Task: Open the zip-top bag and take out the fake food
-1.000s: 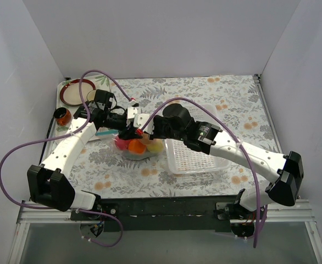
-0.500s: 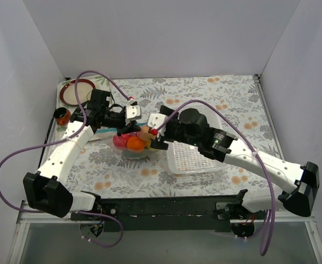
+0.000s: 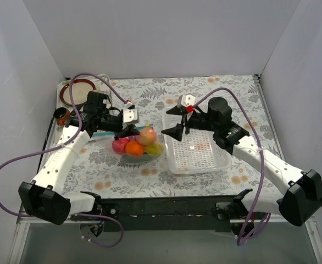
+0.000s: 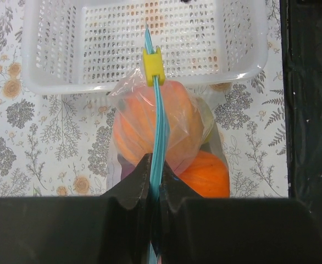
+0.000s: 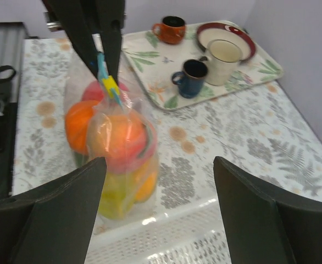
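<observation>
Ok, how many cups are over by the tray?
3: a dark blue mug on the tray, a cream cup beside it next to the red-rimmed plate, and an orange-brown cup at the tray's end. More may be hidden.

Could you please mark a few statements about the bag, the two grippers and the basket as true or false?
1. The left gripper is shut on the blue zip strip of the zip-top bag. True.
2. The right gripper is shut on the yellow slider. False: its jaws are wide open and hold nothing.
3. The fake food is inside the bag. True.
4. The bag lies inside the white basket. False: it rests on the table, beside the basket.
</observation>
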